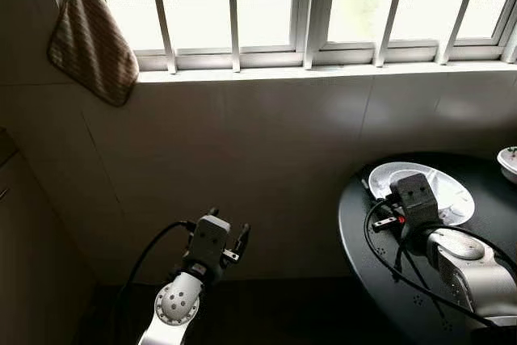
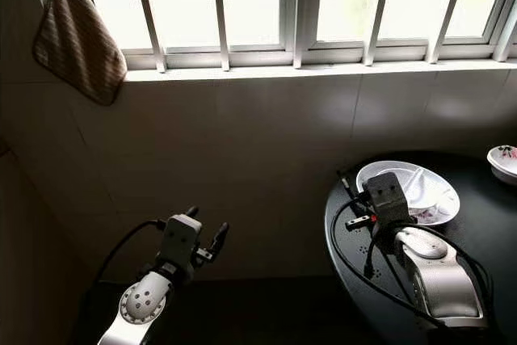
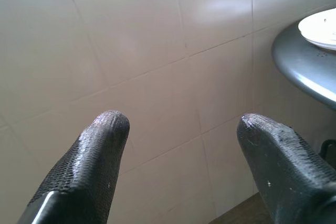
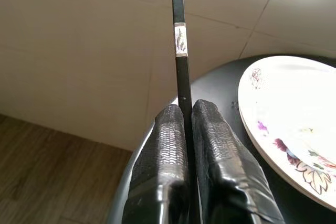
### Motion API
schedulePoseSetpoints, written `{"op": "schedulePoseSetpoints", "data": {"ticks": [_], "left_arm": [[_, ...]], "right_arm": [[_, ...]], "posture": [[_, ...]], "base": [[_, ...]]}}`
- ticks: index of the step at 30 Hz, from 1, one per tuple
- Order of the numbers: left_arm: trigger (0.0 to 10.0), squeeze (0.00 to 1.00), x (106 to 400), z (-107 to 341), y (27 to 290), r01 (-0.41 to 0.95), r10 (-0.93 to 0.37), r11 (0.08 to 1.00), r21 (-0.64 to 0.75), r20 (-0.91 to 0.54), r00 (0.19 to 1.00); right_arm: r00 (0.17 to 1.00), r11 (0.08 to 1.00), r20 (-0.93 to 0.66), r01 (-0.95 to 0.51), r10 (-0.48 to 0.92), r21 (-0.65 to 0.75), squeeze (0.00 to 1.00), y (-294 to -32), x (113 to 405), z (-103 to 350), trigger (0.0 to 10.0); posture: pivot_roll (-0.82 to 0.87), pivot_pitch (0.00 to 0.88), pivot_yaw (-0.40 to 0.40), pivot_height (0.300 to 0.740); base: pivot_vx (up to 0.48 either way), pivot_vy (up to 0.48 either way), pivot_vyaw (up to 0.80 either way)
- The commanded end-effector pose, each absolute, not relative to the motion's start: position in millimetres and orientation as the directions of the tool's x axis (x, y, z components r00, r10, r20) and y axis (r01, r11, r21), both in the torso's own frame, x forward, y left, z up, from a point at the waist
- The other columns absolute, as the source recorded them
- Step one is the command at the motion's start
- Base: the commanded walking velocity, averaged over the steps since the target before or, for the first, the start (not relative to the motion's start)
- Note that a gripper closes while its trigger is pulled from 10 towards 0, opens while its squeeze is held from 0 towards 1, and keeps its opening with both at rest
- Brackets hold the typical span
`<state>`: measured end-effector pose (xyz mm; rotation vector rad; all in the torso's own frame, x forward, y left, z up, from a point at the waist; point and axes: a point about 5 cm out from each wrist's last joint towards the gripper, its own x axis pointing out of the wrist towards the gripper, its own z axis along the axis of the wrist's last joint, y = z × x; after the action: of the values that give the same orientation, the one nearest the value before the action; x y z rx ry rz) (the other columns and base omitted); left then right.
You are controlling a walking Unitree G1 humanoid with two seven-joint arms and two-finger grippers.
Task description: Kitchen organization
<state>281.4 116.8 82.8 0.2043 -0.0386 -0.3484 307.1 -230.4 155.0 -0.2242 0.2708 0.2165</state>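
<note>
The right hand (image 4: 186,129) grips a slim black chopstick (image 4: 180,51) upright at the round dark worktop's (image 1: 380,280) left edge, just beside the white flowered plate (image 4: 283,114); the left hand (image 3: 178,145) hangs open

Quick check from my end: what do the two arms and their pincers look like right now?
Both arms are silver with rounded, dimpled wrist joints, grey camera blocks and looping black cables. The left pincer and right pincer each have two long black fingers with a woven, mesh-like texture.

Window (image 1: 323,6): barred, bright daylight, above the left hand.
Wall (image 1: 266,151): pale tiles, shaded.
Cloth (image 1: 90,34): striped, hanging at the window's corner.
Floor (image 4: 47,156): seemingly wood.
Table (image 1: 380,280): dark, round.
</note>
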Motion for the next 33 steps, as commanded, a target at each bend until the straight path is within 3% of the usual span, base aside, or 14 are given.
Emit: {"op": "schedulePoseSetpoints", "data": {"ticks": [1,9,17,33], "left_arm": [[10.0,0.0,283.2,84.3,118.2,0.332,-0.34,0.921,0.204,0.002,0.94],[10.0,0.0,284.1,84.5,119.8,0.329,-0.337,0.922,0.204,0.004,0.941],[10.0,0.0,284.1,84.9,120.6,0.321,-0.329,0.925,0.202,0.006,0.944],[10.0,0.0,283.6,86.0,120.8,0.309,-0.318,0.931,0.196,0.016,0.948]], "right_arm": [[0.955,0.953,-0.242,-0.222,0.171,-0.206,0.0,-225.5,308.7,161.6,0.0],[0.973,0.963,-0.026,-0.233,0.231,-0.137,0.0,-185.3,313.7,183.1,0.0],[0.908,0.902,0.103,-0.38,0.406,-0.203,0.0,-126.8,308.8,188.0,0.0],[0.878,0.888,0.166,-0.415,0.448,-0.199,0.0,-103.4,306.4,183.9,0.0]], "posture": [[-0.06,0.0,-0.003,0.74],[-0.06,0.0,-0.001,0.74],[-0.05,0.0,-0.001,0.74],[-0.03,0.0,-0.006,0.74]], "base": [[0.0,0.0,0.0],[0.0,0.0,0.0],[0.0,0.0,0.29],[0.0,0.15,0.8]]}}
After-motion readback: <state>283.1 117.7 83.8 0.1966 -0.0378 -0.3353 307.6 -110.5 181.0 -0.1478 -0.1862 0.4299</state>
